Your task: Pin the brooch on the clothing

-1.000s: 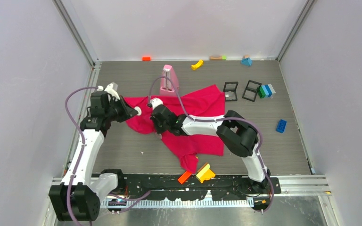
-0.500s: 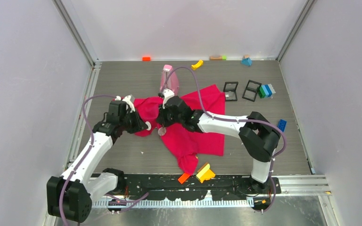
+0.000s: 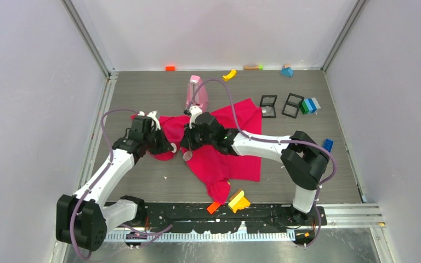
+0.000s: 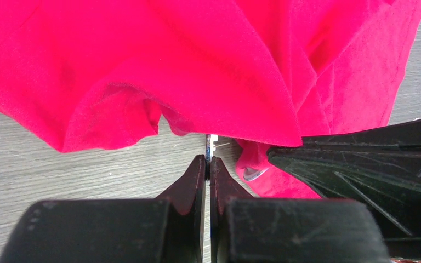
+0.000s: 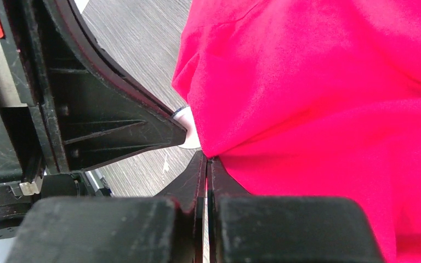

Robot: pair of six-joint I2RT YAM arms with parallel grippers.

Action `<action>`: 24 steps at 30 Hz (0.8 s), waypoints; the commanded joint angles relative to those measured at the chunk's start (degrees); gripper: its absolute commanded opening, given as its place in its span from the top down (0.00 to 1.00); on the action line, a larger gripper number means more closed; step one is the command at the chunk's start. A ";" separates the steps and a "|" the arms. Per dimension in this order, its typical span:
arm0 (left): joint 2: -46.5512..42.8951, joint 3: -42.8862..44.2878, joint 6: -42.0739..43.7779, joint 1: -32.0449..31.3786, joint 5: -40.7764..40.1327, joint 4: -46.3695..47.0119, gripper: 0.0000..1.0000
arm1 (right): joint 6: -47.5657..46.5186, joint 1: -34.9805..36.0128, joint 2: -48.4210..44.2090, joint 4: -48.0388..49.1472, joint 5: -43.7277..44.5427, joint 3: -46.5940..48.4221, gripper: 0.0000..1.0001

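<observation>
The crimson-pink T-shirt [image 3: 227, 137] lies crumpled mid-table. It fills the left wrist view [image 4: 197, 66] and the right wrist view [image 5: 318, 87]. My left gripper [image 3: 170, 147] is at the shirt's left edge, shut on a thin white brooch seen edge-on [image 4: 211, 143]. The brooch shows as a white disc in the right wrist view [image 5: 191, 138]. My right gripper [image 3: 187, 146] is shut on a fold of the shirt [image 5: 235, 148], its tip a little right of the left gripper's tip. A small pale round piece [image 3: 187, 155] lies at the shirt's edge below both tips.
A pink upright container [image 3: 196, 93] stands behind the shirt. Two black frames [image 3: 268, 106] and stacked blocks [image 3: 308, 105] are at the back right, a blue block [image 3: 327, 146] at the right. Orange [image 3: 215, 206] and yellow [image 3: 239, 201] blocks lie at the near edge.
My left gripper has moved lower and slightly nearer, still at the shirt's left edge. My right gripper has risen with the fold.
</observation>
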 commanded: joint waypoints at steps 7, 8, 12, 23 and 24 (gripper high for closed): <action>0.95 2.63 0.62 -0.48 1.06 2.92 1.00 | 0.22 0.37 -1.89 2.38 -4.38 1.36 0.99; 0.92 2.62 0.54 -0.48 1.22 3.09 1.00 | 0.10 0.37 -1.63 1.86 -4.65 1.64 0.99; 0.32 2.17 -0.09 -0.48 1.39 3.90 1.00 | 0.06 0.37 -0.44 0.42 -5.13 2.51 0.99; -2.58 0.60 -2.78 -0.48 3.14 5.88 1.00 | 0.47 0.37 1.40 -0.49 -5.17 2.89 0.99; -2.83 0.48 -2.99 -0.48 3.37 5.95 1.00 | 0.48 0.37 1.54 -0.54 -5.16 2.94 0.99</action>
